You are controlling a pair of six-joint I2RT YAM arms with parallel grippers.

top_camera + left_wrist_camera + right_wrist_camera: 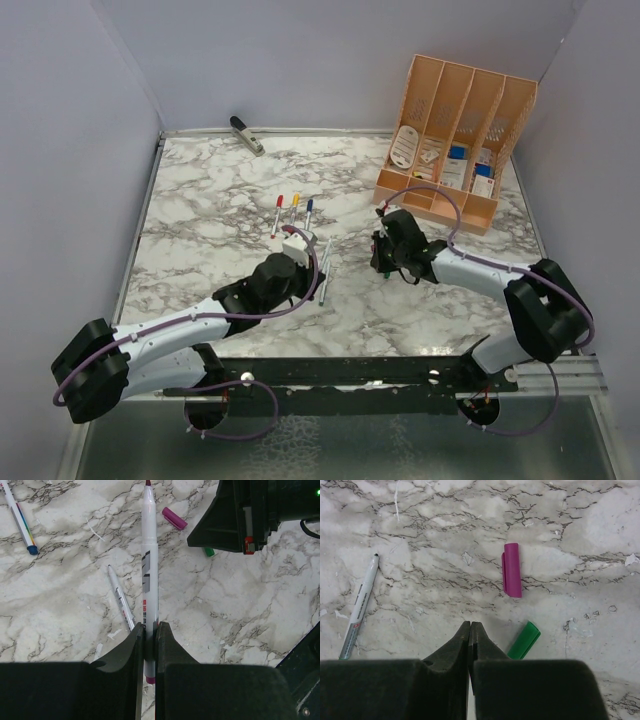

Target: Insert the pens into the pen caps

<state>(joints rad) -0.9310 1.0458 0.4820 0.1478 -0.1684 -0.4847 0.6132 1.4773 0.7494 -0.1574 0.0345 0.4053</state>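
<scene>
Two loose caps, the magenta cap (512, 570) and green cap (524, 640), lay on the bare marble tabletop (420, 510) by the right gripper (470, 632), which was closed and empty. The left gripper (149, 635) clamped a pen (149, 555) mid-table, away from the edges.

Three views under even, diffuse overhead light. The white marble tabletop with grey veins (200, 210) is bright, with no hard glare, and sharp in both wrist views. Shadows are soft and short (see the stubby magenta plastic cap (512, 570)). The thin white marker pen with a magenta tip (149, 540) is nearly washed out. The black two-finger left gripper (148, 630) and right gripper (470, 627) lose surface detail in near-black.
</scene>
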